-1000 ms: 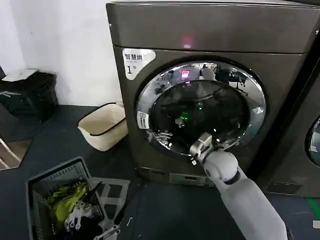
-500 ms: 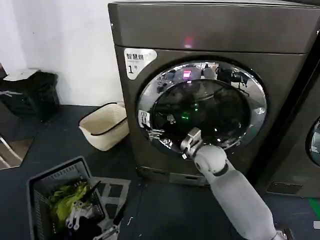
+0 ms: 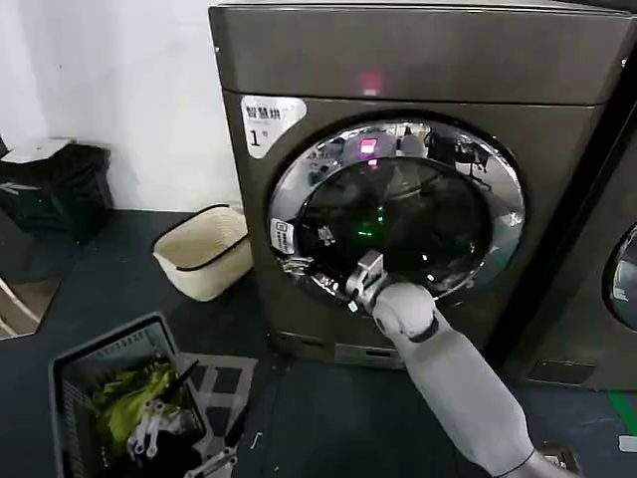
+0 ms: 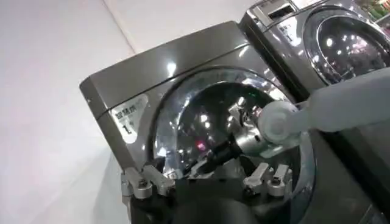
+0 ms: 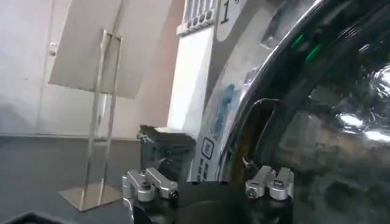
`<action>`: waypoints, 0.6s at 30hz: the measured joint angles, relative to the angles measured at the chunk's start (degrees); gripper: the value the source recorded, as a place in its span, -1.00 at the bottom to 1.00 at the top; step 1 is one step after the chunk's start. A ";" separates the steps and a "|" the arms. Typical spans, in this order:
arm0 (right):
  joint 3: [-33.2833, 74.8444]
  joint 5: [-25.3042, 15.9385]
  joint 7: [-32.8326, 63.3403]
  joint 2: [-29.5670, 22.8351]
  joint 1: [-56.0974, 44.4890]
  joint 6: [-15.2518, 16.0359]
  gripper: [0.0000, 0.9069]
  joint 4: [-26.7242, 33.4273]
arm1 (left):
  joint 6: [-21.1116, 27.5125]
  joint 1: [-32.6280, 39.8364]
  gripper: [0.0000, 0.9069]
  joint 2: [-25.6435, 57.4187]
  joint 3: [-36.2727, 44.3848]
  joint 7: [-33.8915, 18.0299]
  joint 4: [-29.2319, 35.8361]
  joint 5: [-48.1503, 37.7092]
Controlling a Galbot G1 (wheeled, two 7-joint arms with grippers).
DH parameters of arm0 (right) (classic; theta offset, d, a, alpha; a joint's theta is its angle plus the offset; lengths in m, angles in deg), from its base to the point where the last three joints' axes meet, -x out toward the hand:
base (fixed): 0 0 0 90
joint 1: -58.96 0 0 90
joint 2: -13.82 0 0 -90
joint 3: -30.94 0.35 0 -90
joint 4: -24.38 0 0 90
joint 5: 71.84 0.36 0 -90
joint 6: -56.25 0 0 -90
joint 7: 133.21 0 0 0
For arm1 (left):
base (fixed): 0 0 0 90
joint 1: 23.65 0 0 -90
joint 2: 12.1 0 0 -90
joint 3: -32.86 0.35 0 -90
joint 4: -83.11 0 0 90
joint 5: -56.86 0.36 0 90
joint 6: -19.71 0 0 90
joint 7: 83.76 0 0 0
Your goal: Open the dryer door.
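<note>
The dryer (image 3: 418,65) is a dark grey-brown front-loader with a white "1" label (image 3: 269,121) and a pink light on its top panel. The dryer door (image 3: 396,214), chrome-rimmed with dark glass, lies flush against the front. My right arm reaches up from the lower right. My right gripper (image 3: 302,269) is at the door's lower-left rim, beside a small white sticker (image 3: 283,237), with its jaws spread. In the right wrist view my right gripper (image 5: 210,182) is close to the chrome rim (image 5: 247,115). My left gripper (image 4: 204,182) is open and hangs low, left of the dryer, facing it.
A cream basket (image 3: 204,254) stands on the dark floor left of the dryer. A dark crate (image 3: 75,378) holding green cloth is at the near left. A black bin (image 3: 60,184) is by the wall. A neighbouring machine (image 3: 617,289) stands to the right.
My right gripper has slid leftward along the door's lower rim, from bottom centre to the lower-left edge. The door looks just as flush as before.
</note>
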State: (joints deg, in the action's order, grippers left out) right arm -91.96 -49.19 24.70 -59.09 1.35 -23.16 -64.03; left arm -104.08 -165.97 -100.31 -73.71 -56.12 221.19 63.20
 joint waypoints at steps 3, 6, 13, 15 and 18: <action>0.34 0.03 -2.51 0.75 -0.40 -0.06 1.00 -0.57 | 0.00 0.02 1.00 -0.05 0.08 0.00 -0.07 0.00; 0.56 0.25 -5.15 1.79 -0.92 -0.14 1.00 -1.50 | 0.02 0.22 1.00 -0.05 0.14 0.00 -0.28 0.02; 1.44 3.24 -10.30 5.06 -2.14 -1.24 1.00 -3.42 | 0.53 1.21 1.00 0.25 0.15 0.00 -1.33 -0.25; 1.61 4.59 -12.05 5.97 -2.41 -2.08 1.00 -3.95 | 0.77 1.61 1.00 0.52 0.13 0.00 -1.84 -0.63; 2.02 6.24 -15.22 7.69 -3.06 -3.41 1.00 -4.80 | 1.38 2.41 1.00 0.95 0.04 0.00 -2.68 -1.29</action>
State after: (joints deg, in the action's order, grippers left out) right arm -89.94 -42.94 9.48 -51.40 -1.71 -26.57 -68.83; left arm -102.70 -163.56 -99.36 -73.68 -56.12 218.50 61.91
